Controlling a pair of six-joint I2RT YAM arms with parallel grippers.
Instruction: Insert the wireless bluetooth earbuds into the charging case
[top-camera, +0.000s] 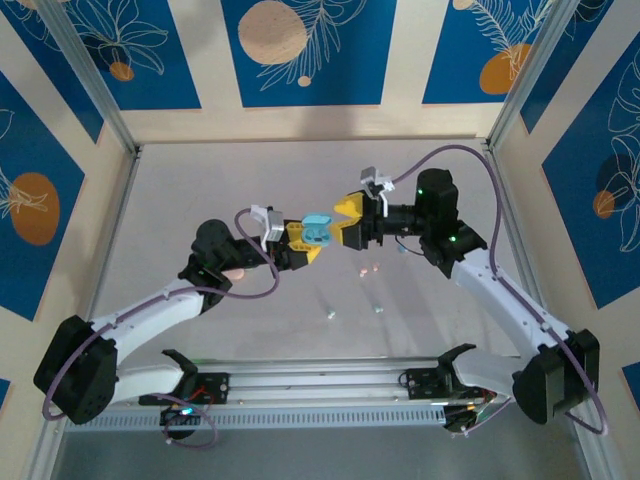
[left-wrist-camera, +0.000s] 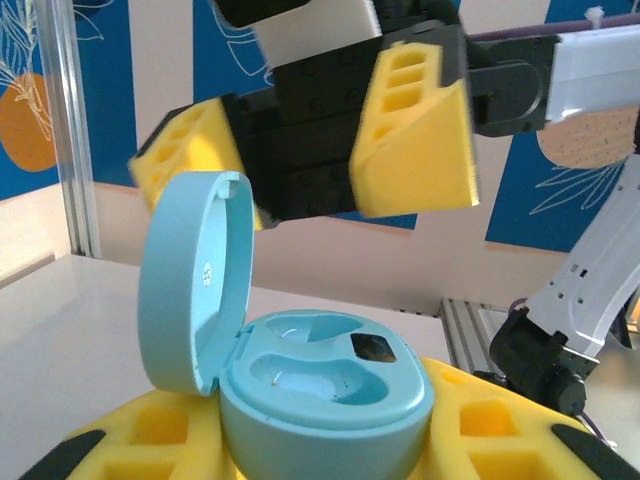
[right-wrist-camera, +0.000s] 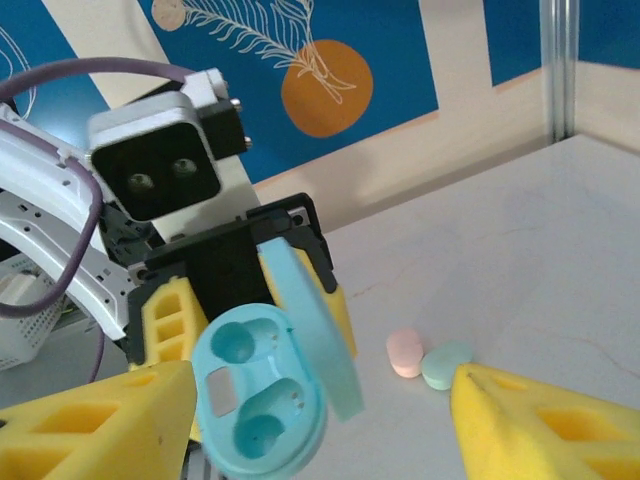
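One charging case (top-camera: 317, 229), seemingly empty, sits clamped in left pincer (top-camera: 305, 243).

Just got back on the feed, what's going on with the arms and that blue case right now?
The left gripper is shut on the light blue charging case, holding it up with its lid swung open. Both wells inside are empty. The right gripper faces the case, its fingers apart with nothing between them. A pink case and a mint case lie side by side on the table, and no earbud has gone in yet.
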